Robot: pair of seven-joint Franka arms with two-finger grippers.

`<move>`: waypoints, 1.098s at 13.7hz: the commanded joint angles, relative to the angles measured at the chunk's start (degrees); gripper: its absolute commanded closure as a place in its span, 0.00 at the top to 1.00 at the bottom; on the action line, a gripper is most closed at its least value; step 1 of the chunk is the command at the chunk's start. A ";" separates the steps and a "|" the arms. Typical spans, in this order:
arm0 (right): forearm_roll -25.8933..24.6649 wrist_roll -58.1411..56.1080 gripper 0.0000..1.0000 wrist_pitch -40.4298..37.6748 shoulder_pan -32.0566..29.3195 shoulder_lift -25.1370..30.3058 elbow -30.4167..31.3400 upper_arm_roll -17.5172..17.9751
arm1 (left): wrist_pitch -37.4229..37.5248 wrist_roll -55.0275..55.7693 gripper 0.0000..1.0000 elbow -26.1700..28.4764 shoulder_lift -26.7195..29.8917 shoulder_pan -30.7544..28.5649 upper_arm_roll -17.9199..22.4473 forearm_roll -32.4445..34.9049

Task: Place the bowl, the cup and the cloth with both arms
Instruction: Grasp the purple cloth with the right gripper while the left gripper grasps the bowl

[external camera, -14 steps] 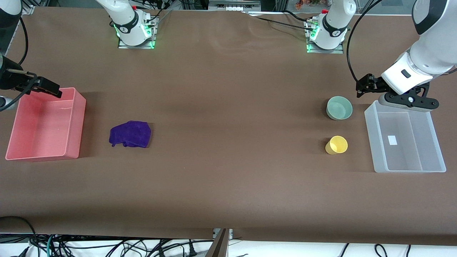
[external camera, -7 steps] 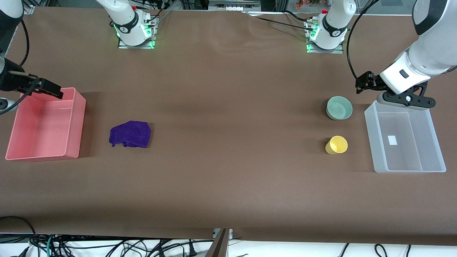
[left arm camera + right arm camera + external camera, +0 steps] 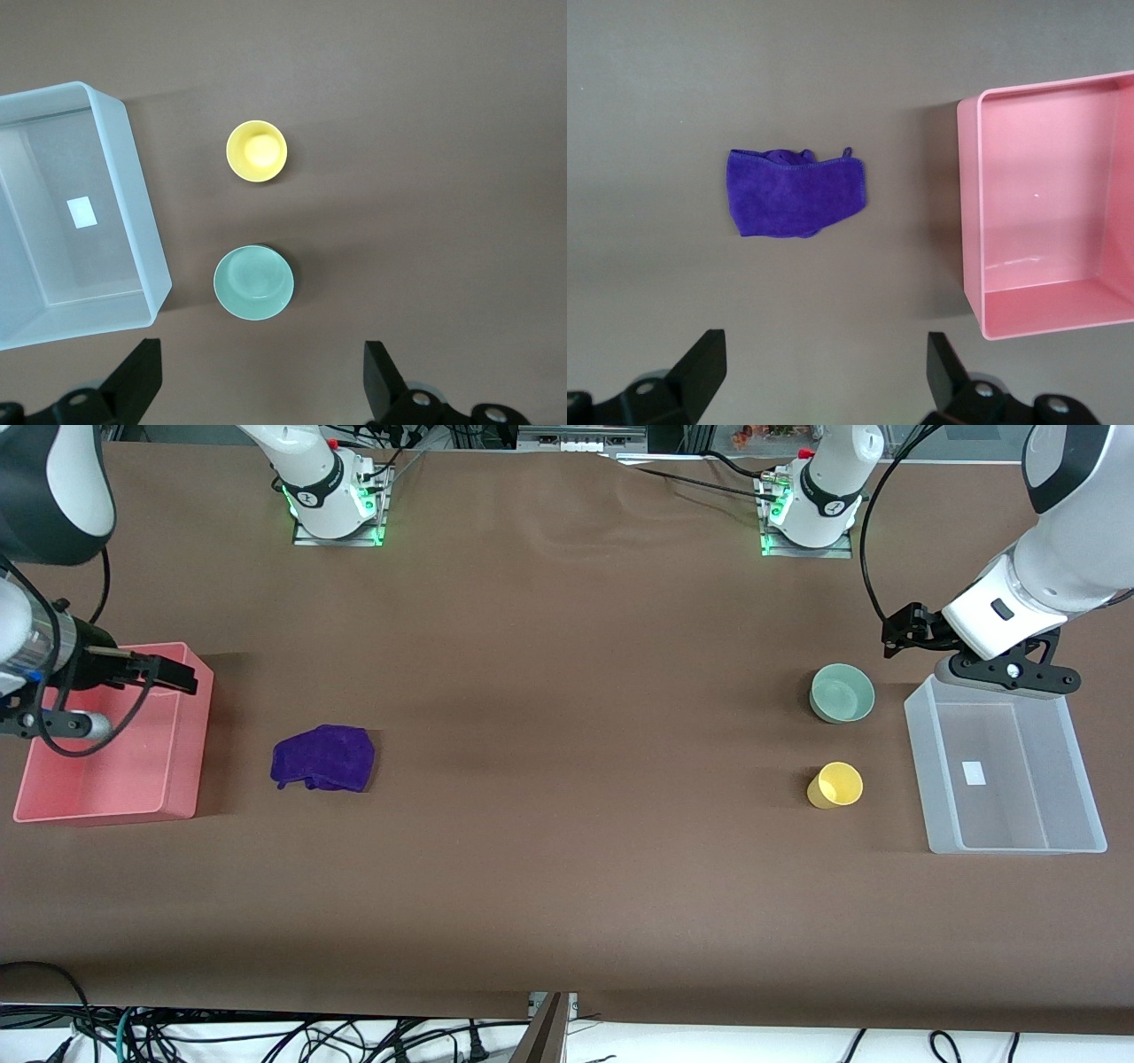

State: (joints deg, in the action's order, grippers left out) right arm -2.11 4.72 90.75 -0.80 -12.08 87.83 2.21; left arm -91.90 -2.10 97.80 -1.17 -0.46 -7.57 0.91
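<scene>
Both arms aloft, nothing held.
Left gripper spread above the table at two o'clock of the pale mint-green round bowl; the small yellow plastic cup sits at the bowl's six. Right gripper spread over the pink plastic bin; purple fuzzy cloth beside it.

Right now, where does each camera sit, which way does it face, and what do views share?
Front view: high across the table, facing both bases; shows both arms, left end effector by the clear bin, right end effector over the pink bin.
Left wrist view: looks down past open fingers at bowl, cup, clear bin.
Right wrist view: looks down past open fingers at cloth, pink bin.
Each wrist view shares its things with the front view.
</scene>
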 commanded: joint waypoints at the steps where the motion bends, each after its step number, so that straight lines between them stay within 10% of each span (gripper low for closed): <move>1: -0.18 0.03 1.00 4.24 1.40 -1.80 1.72 0.08 | 1.81 -2.89 1.00 0.37 -0.68 0.37 0.19 -1.00; 6: 0.08 0.91 1.00 22.33 2.47 -2.07 15.59 2.71 | -2.29 -19.59 1.00 9.14 -2.87 -0.25 0.28 -0.65; 12: -0.27 0.47 1.00 37.47 2.47 -5.49 26.25 2.71 | -38.27 -48.66 1.00 34.88 -4.45 -2.18 0.28 1.36; 15: -0.27 0.55 1.00 43.53 2.47 -8.92 27.83 2.80 | -48.88 -57.73 1.00 37.64 -9.71 -3.23 0.28 5.41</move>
State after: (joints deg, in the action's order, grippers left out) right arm -2.11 5.10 130.52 2.00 -19.55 114.44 4.59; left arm -137.07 -53.58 134.68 -8.83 -2.90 -7.20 4.04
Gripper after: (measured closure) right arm 0.000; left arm 0.000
